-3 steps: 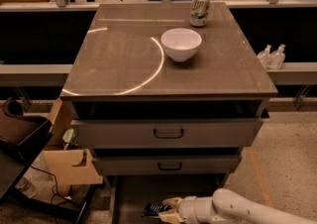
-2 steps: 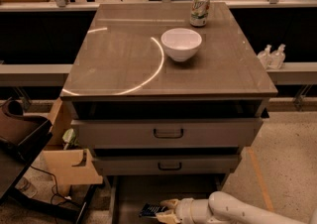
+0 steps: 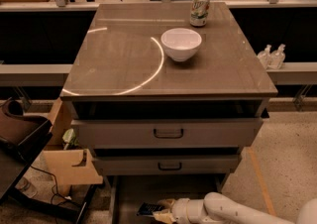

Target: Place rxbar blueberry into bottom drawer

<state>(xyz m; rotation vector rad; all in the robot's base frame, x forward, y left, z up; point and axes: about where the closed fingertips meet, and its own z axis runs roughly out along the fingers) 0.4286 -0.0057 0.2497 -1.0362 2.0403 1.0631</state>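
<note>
The bottom drawer (image 3: pixel 133 193) is pulled out at the foot of the cabinet, a shallow tray with a dark inside. My white arm reaches in from the lower right, and my gripper (image 3: pixel 157 212) is low over the drawer's front part. It is shut on the rxbar blueberry (image 3: pixel 147 209), a dark navy wrapper that sticks out to the left of the fingertips, just above the drawer floor.
The two upper drawers (image 3: pixel 168 134) with dark handles are shut. On the cabinet top stand a white bowl (image 3: pixel 181 43) and a green-white soda can (image 3: pixel 199 8). A cardboard box (image 3: pixel 69 166) and a dark chair (image 3: pixel 20 134) stand left; two bottles (image 3: pixel 271 55) are on the right shelf.
My gripper and the bar have shifted slightly left and down, deeper over the open bottom drawer. Nothing on the cabinet top has moved.
</note>
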